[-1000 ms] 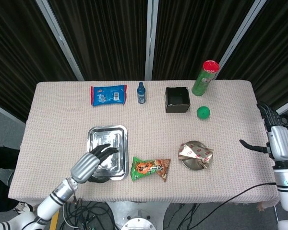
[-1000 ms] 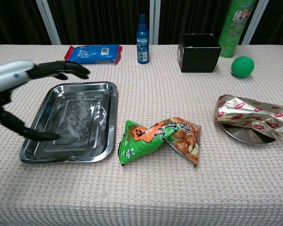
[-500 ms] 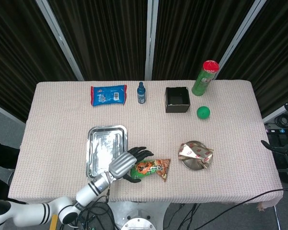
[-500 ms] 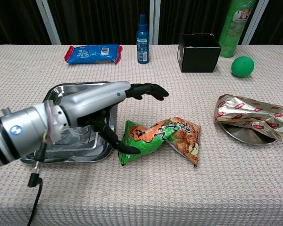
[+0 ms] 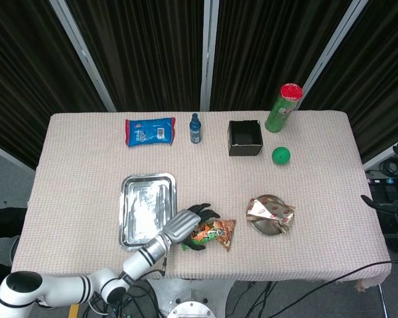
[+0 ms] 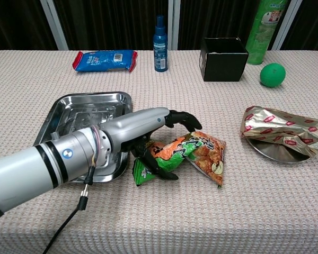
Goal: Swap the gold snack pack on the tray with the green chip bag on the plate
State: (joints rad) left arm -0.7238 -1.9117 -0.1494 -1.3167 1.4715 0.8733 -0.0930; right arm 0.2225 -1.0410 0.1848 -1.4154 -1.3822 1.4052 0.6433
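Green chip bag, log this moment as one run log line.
left hand: closing around green chip bag on table | gold snack pack: on plate | tray: empty | right hand: idle at table edge

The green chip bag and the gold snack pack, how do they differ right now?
The green chip bag lies on the tablecloth beside the tray; the gold snack pack lies on the plate. The left robot hand has its fingers around the chip bag's left end; nothing touches the snack pack. The chip bag is green and orange, the snack pack gold with red marks. Both are crinkled foil packs lying flat.
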